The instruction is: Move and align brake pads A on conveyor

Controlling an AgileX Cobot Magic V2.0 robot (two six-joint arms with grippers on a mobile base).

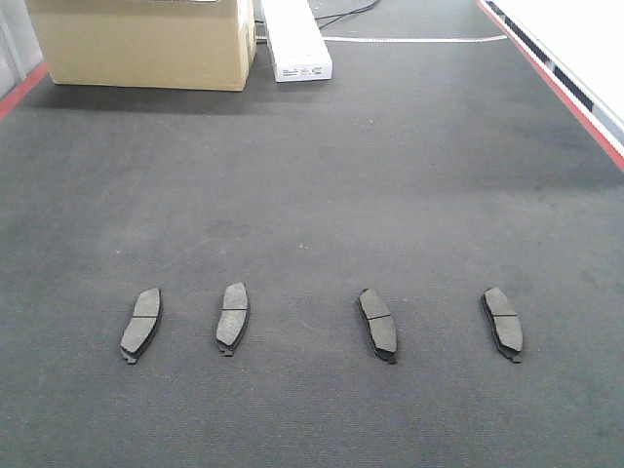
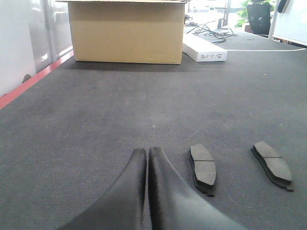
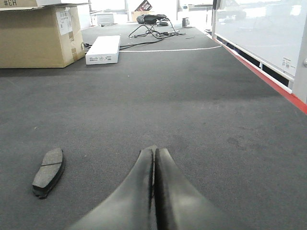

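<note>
Grey felt fills my screens: the conveyor runs away from me, red edge strips showing on both sides. At its far end I've got a big cardboard box sitting on the belt, and just beside it, to the right, a long white carton. Cables trail off behind them in the wrist views.

Down near me, four pads lie flat in a rough row across the belt, each with its groove facing up. Far-left pad leans its top to the right; inner-left pad does the same, a bit less. Inner-right pad and far-right pad lean the other way, tops to the left. So they're spaced out, none touching, and not parallel.

Left claw: fingers pressed together, nothing between them, well above the belt. Two pads lie just to its right on that camera.

Right claw: same story, fingers closed against each other and empty. One pad lies off to its left, apart from it.
</note>
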